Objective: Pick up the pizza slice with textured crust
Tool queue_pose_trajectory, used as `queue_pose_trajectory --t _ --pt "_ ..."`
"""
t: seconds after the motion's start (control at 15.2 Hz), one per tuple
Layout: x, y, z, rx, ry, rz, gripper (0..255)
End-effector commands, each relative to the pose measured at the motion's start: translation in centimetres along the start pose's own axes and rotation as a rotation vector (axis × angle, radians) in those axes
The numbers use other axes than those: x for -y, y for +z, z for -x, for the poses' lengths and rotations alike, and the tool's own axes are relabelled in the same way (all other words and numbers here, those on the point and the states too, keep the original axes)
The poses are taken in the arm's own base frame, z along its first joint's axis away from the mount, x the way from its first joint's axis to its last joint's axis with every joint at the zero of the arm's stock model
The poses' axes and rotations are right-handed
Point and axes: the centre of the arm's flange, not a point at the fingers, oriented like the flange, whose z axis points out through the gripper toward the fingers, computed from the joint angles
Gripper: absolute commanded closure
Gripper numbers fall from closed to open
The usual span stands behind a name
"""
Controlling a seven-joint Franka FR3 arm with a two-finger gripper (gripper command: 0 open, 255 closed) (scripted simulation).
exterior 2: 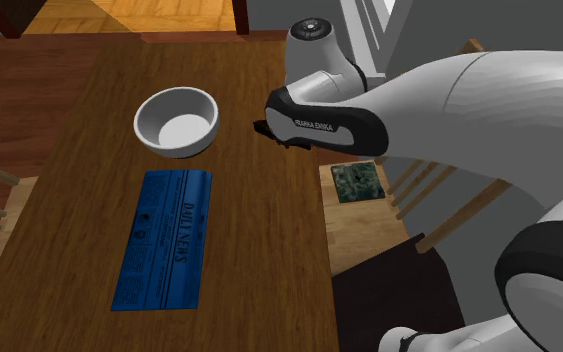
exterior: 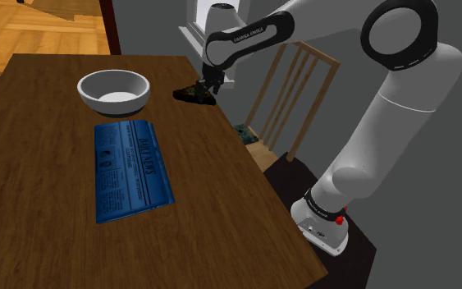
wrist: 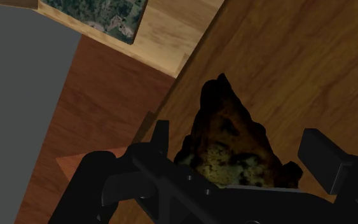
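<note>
- The gripper (wrist: 241,139) is down at the pizza slice (wrist: 231,130), with its black fingers spread on either side of the dark, bumpy-crusted wedge. Neither finger is clearly pressing on it, so nothing is held.
- The slice lies on the wooden table (exterior: 40,205), right by the edge nearest the chair (exterior: 296,86). It is near the white bowl (exterior: 114,90), on that bowl's right in the shoulder view.
- Risk one is a lopsided close. One finger looks nearer the slice than the other, so it could shove the wedge sideways before its partner arrives, and the table edge is right there.
- Risk two is the taper. A squeeze on those slanted sides may squirt the slice out of the grip.
- Risk three is height. The slice is thin and flat, so fingers riding too high would skim over it and close on nothing.
- The blue newspaper (exterior: 130,168) sits well apart and is no trouble.
</note>
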Motion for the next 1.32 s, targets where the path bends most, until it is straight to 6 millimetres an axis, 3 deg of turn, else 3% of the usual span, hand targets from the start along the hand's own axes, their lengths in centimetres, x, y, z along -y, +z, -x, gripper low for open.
queue_pose_trajectory --t 0.0,0.2,0.26,0.86,1.25 --pt "0.0 1.1 0.0 -0.001 0.000 0.000 0" --pt "0.0 1.9 0.1 -0.001 0.000 0.000 0" --pt "0.1 2.0 0.1 -0.001 0.000 0.000 255" --pt "0.0 1.9 0.1 -0.001 0.000 0.000 255" --pt "-0.2 -1.3 -0.2 -0.001 0.000 0.000 255"
